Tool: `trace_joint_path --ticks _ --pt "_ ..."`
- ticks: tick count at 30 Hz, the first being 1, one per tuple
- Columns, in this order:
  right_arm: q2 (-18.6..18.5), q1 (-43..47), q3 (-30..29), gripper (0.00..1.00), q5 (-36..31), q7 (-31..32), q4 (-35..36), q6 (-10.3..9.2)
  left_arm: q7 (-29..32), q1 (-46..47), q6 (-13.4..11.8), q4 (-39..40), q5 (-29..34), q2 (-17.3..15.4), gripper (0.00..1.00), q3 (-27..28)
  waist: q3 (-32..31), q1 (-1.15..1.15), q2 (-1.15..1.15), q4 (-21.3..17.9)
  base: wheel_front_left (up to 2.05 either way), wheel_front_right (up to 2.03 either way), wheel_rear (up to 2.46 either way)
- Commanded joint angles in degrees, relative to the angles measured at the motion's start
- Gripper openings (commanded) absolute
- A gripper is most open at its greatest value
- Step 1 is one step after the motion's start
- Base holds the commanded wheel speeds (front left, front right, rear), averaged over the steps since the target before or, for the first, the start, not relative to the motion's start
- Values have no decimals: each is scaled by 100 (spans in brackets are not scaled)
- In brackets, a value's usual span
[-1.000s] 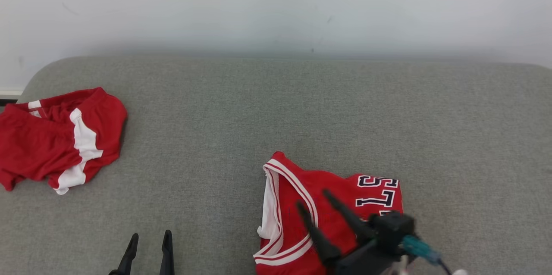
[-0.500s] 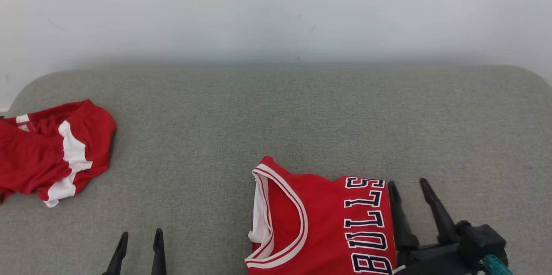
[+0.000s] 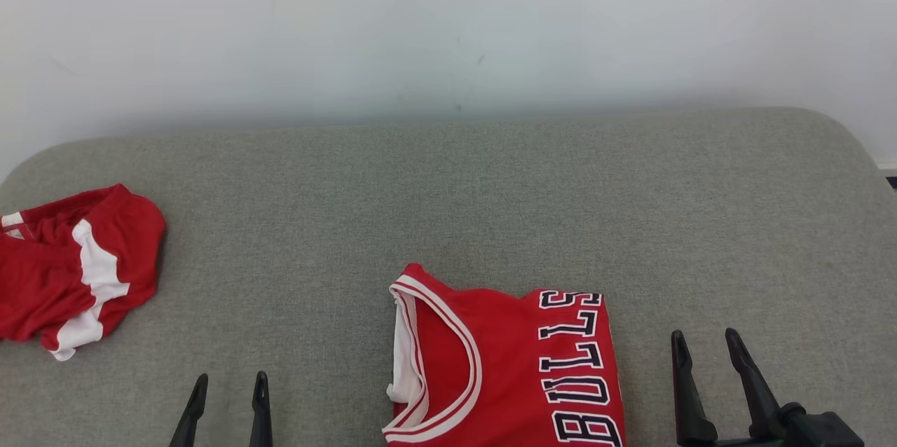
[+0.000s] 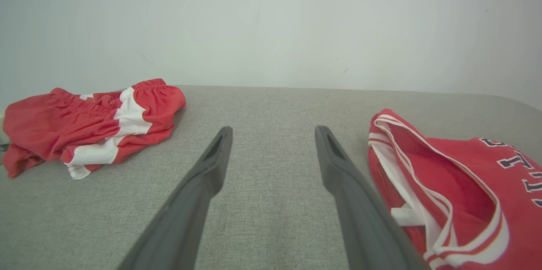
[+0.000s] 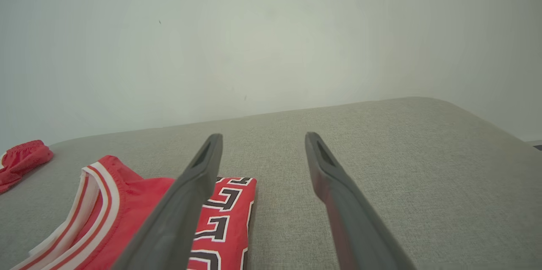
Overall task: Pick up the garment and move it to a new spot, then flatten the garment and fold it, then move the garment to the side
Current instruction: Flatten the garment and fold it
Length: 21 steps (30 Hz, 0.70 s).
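On the head view we see the red jersey (image 3: 504,370) lying folded flat on the grey cushion (image 3: 448,209), low in the picture between our two grippers. Its white-and-red trimmed neckline is on the left, and dark, white-edged "BULLS" lettering runs down its right side. Our left gripper (image 3: 231,378) and right gripper (image 3: 704,335) each have their fingers apart and hold nothing.

On the left wrist view the jersey lies just right of the spread fingers, its neckline open over red fabric.

On the right wrist view its lettered fold lies partly behind one finger.
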<state>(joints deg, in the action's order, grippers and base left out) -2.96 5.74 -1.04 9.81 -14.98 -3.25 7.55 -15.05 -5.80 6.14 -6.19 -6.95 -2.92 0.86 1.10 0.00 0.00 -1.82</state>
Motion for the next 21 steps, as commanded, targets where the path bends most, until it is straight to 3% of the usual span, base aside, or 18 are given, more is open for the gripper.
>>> trace_joint_path --ticks 1,21 --pt "14 69 5 100 -27 -23 -14 -15 -21 -77 25 28 51 6 100 -9 -17 0 0 -23 0 0 0" --pt "14 19 100 100 -136 -24 -363 -15 -21 -218 -7 -84 169 5 100 -172 -32 0 0 21 0 0 0"
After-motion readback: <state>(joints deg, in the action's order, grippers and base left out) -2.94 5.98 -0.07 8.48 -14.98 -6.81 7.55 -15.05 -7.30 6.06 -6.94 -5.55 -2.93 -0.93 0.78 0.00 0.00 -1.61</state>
